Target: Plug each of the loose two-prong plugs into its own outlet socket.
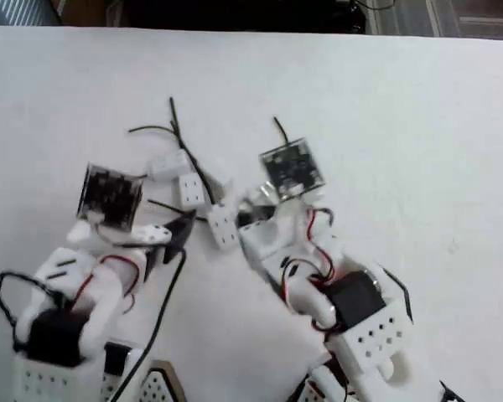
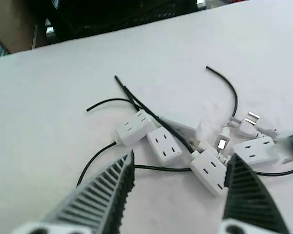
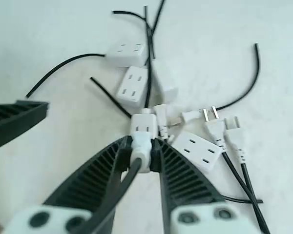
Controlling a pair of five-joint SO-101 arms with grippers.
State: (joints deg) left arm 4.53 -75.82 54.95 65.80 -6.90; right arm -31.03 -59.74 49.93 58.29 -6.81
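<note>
So the right gripper [image 3: 141, 143] is clamped narrow around a white plug [image 3: 140, 152], with the plug's black cord running back between the fingers. Grabbing it by the body like that makes sense, since it keeps the prong end pointing straight out front. The nose of the plug is butted right up against the end socket [image 3: 142, 122]. I can't see any prong, so it's either going in or already in. Can't tell if it's fully seated, though.

The left gripper [image 2: 180, 161] is spread wide and holding nothing. It hangs just short of the end socket, on the side away from the right arm. My guess is it's parked there to pin the socket so it doesn't skate across the worktop [image 3: 49, 29] when the plug gets pushed, but that's just how I read it.

Everything else is bunched around the end socket:
- Two loose plugs [image 3: 216, 129] lie just off to one side, prongs bare and not in anything.
- One spare socket [image 3: 198, 148] is touching or nearly touching the right gripper's finger.
- Three more spare sockets [image 3: 134, 87] sit just beyond the end socket.
- The black cords [image 3: 63, 68] criss-cross over the whole pile.

I'd say the task is barely started, one plug at most.
</note>
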